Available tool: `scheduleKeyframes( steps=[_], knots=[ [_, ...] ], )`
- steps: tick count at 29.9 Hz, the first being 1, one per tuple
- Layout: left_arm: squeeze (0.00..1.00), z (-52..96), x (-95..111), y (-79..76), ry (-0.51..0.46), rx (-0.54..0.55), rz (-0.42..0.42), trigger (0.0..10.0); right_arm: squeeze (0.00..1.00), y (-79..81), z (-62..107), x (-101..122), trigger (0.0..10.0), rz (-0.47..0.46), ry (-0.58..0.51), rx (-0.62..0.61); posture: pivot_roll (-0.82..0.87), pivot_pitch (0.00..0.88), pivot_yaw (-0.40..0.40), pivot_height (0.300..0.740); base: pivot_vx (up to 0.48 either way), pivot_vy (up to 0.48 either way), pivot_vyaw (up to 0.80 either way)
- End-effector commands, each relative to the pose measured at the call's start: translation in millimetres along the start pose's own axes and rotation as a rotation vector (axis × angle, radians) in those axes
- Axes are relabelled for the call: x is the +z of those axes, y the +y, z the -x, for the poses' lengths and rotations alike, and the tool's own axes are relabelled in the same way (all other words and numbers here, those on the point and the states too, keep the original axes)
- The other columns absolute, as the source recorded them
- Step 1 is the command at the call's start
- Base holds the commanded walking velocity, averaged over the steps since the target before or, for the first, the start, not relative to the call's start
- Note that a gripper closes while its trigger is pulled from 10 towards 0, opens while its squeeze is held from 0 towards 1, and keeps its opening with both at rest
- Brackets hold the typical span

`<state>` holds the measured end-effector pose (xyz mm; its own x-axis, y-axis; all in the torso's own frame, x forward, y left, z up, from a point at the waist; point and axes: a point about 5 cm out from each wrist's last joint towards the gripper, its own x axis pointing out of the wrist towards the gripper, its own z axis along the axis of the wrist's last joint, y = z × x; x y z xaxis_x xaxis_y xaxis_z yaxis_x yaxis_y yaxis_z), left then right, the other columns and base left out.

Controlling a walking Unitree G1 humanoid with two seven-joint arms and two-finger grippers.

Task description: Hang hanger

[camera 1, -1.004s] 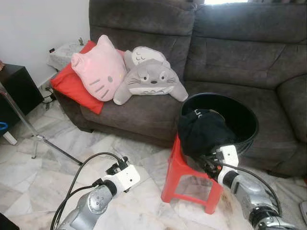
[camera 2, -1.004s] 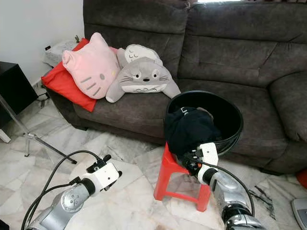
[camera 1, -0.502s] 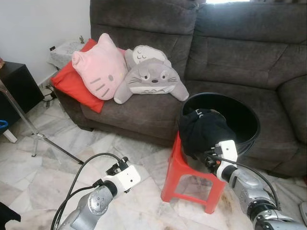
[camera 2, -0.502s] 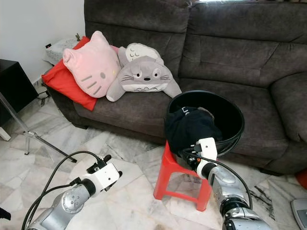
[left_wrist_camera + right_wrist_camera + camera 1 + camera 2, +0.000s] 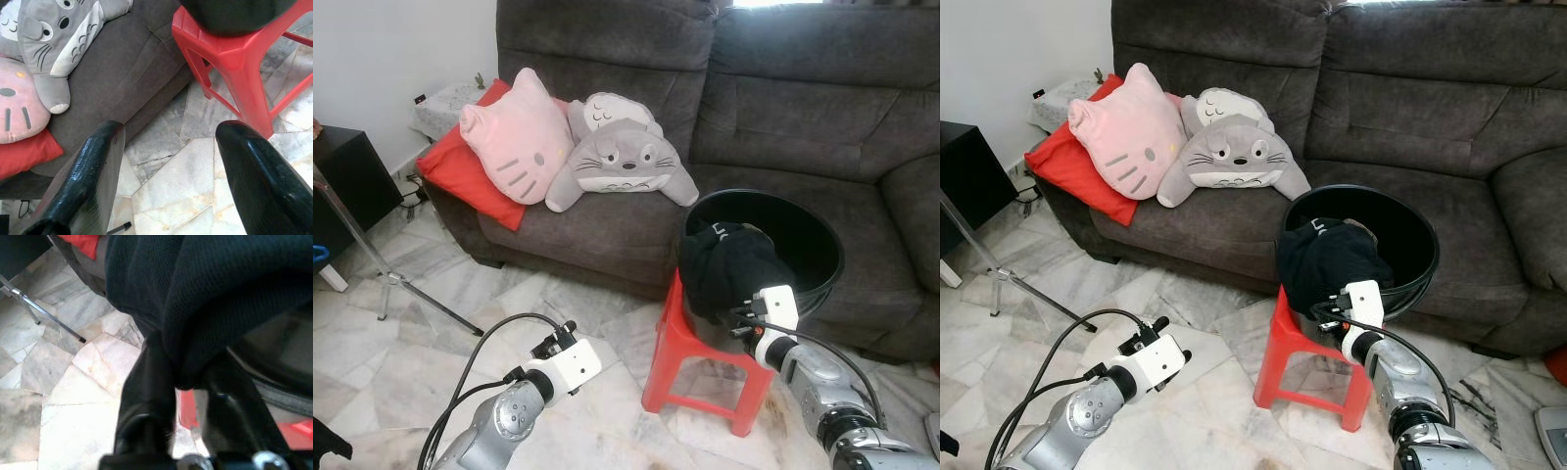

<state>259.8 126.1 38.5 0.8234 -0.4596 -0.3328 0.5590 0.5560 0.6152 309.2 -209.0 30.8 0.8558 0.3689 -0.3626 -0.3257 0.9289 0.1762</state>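
black fabric, a dark garment (image 5: 729, 269) draped over the near rim of a black basin (image 5: 803, 230), is what the right gripper (image 5: 741, 318) has closed in on. the basin stands on a red plastic stool (image 5: 697, 367) just in front of a dark grey sofa (image 5: 783, 117). in the right wrist view the two black fingers (image 5: 151, 382) sit on either side of a hanging fold of that cloth, and the fold fills the gap between them; they look pinched onto it, though how firmly cannot be told.

no hanger can be made out anywhere; it may lie under the garment or inside the basin, but that is hidden. so the step in hand appears to be fetching the clothing from the basin, an early stage of the hanging job, with nothing hung yet.

the left gripper (image 5: 563, 338) hovers low over the marble floor (image 5: 401, 362), well apart from the stool, its fingers (image 5: 98, 161) spread wide and empty. a metal stand leg (image 5: 372, 259) crosses the floor at the robot's left, beside a black cabinet (image 5: 347, 181). on the sofa lie a pink cat cushion (image 5: 514, 137), a grey totoro plush (image 5: 622, 162) and a red pillow (image 5: 460, 181).

the next move probably calls for lifting the fold up and clear of the rim without tipping the basin off the stool, then checking whether a hanger comes with it.
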Motion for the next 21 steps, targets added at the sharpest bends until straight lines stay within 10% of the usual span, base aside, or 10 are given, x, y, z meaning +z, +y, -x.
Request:
scheduleKeyframes(
  steps=[1,12,21],
  knots=[
    [0.0,1.1,-0.7,-2.8,0.0,-0.015,-0.019,10.0,0.0,1.9,-2.9,8.9,0.0,0.027,-0.03,0.015,-0.04,0.0,0.0,0.74,0.0,0.0,0.0],
    [0.0,-0.5,1.4,0.6,-0.004,0.006,-0.016,10.0,0.0,2.5,1.1,21.0,0.0,0.102,-0.066,0.047,-0.05,0.0,0.0,0.74,0.0,0.0,0.0],
    [0.0,-1.5,5.0,8.6,-0.03,0.042,-0.019,10.0,0.0,7.3,13.9,78.9,0.0,0.158,-0.198,0.055,-0.08,0.0,0.018,0.74,0.0,0.0,0.0]
  ],
)
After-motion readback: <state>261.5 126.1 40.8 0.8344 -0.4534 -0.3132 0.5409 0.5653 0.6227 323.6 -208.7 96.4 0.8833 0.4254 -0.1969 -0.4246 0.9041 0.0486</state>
